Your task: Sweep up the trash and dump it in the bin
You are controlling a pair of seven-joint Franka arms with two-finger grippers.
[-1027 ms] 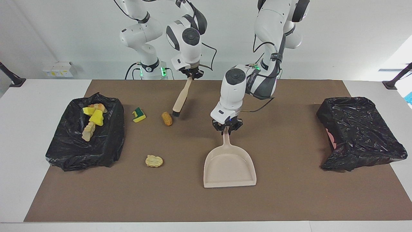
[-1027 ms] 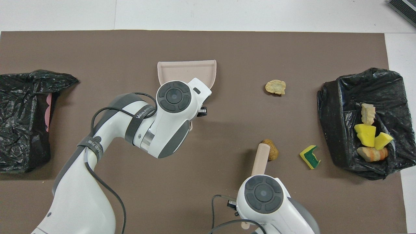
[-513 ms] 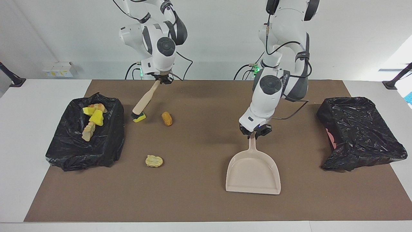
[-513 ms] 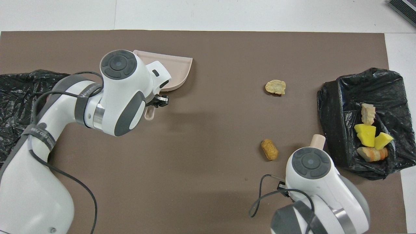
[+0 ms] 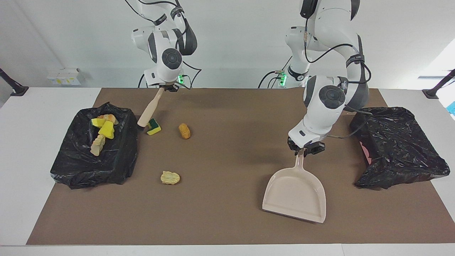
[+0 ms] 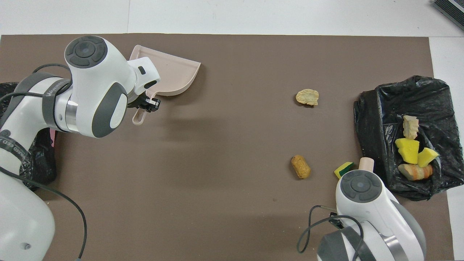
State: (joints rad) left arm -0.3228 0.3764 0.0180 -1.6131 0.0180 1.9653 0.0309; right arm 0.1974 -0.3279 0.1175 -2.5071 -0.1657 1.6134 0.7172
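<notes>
Sponge [image 5: 154,127] light, squashy: brush [image 5: 146,112] at its 9 o'clock. Right hand [image 5: 166,88] pinches brush; left hand [image 5: 304,149] pinches dustpan [image 5: 296,193] handle.

A white table [image 5: 21,149] carries a brown mat [image 5: 220,220] that covers most of its top. On the mat, at the right arm's end, sits a black-bagged bin [image 5: 94,151] with trash pieces inside. Just beside it lies a yellow-and-green sponge [image 5: 154,127], then a golden-brown lump [image 5: 184,131], and farther from the robots a tan lump [image 5: 170,177]. At the left arm's end sits a 2nd black-bagged bin [image 5: 396,145]. A small white box [image 5: 64,76] rests on the table near the wall.
</notes>
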